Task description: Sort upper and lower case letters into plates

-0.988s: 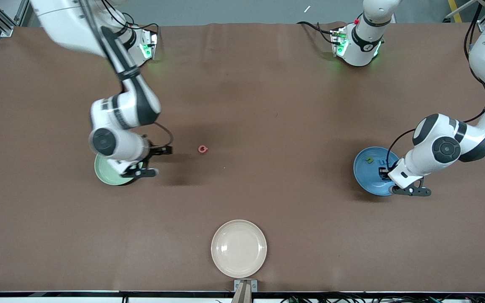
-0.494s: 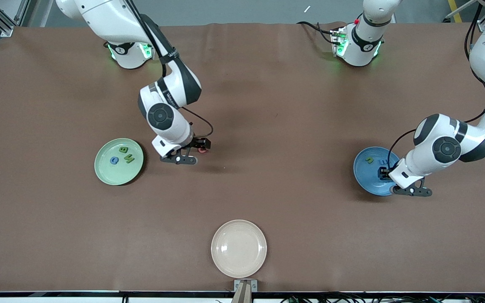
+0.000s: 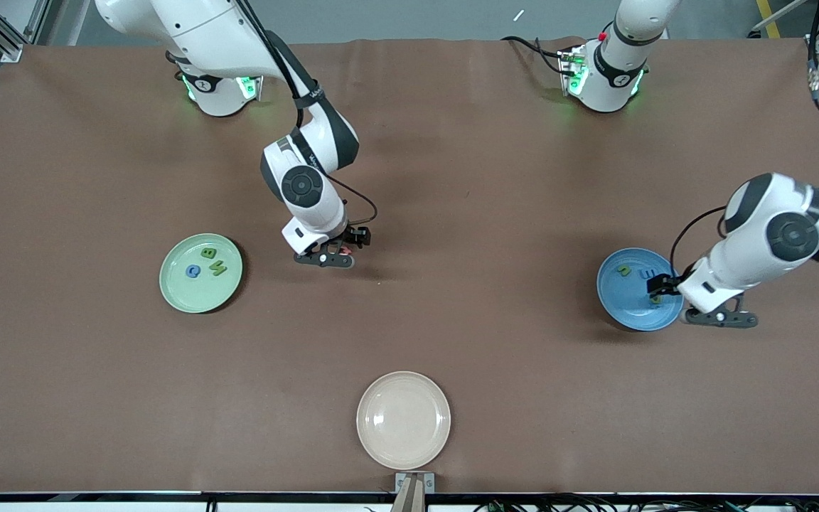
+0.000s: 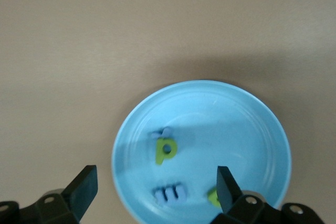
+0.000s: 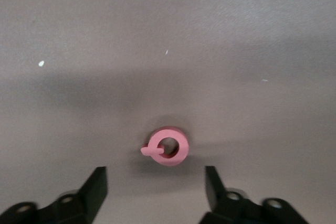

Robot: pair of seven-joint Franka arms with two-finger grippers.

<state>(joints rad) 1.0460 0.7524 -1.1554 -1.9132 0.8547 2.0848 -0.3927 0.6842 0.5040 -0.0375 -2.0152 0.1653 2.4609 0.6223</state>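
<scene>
A pink letter [image 5: 168,149] lies on the brown table, just ahead of my right gripper's [image 5: 156,182] open, empty fingers; in the front view that gripper [image 3: 342,250] hangs low over it mid-table. The mint green plate [image 3: 180,293] holds a blue letter [image 3: 193,271] and two green letters [image 3: 207,252]. My left gripper [image 3: 662,290] stands open and empty over the blue plate's [image 3: 623,307] edge toward the left arm's end. In the left wrist view, the blue plate [image 4: 236,129] holds a green p [image 4: 166,149], a blue letter [image 4: 169,193], another blue letter [image 4: 160,132] and a green letter [image 4: 214,198].
A cream plate [image 3: 403,419] with nothing in it sits near the table's front edge, in the middle. The two arm bases [image 3: 219,89] stand along the table's back edge. The brown table [image 3: 495,213] is bare between the plates.
My right gripper has swung from over the green plate to the pink letter. My left gripper has opened, left a green letter in the blue plate and risen straight up.
</scene>
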